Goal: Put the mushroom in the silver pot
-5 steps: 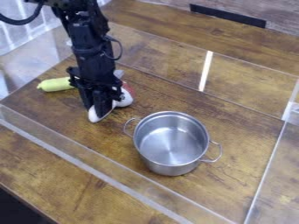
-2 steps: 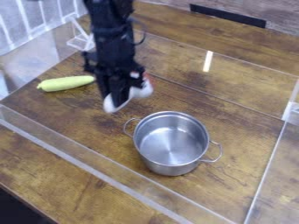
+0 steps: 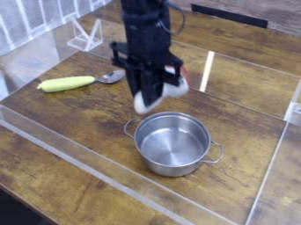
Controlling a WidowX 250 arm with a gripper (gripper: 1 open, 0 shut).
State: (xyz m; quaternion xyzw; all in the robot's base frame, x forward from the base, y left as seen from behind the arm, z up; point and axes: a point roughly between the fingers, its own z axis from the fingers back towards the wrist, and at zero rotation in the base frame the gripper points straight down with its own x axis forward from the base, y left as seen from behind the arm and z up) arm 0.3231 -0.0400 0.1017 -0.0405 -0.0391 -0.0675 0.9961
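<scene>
Up off the wooden table (image 3: 77, 127), in the grip of the black robot gripper (image 3: 146, 86): the white mushroom (image 3: 150, 104). Tips closed on it, not wide open. White stem poking out below the tips, and more white out to one side, toward the right of the view. A bit of red just above that white part. Most of the middle hidden behind the dark fingers, so hard to tell just how the tips pinch it.

Very near the mushroom, and lower down: the shiny silver pot (image 3: 173, 148). Round, with no lid, and a little loop handle on each side. Nice and bare on the bottom. In the view, white stem end just past the back rim, not down in the pot. Hard to tell if touching the rim or not.

Over to the left of the view, on the table: a spoon's long yellow-green handle (image 3: 67, 83). Joined to it, the spoon's grey metal bowl (image 3: 112, 77), not hidden by the gripper.
</scene>
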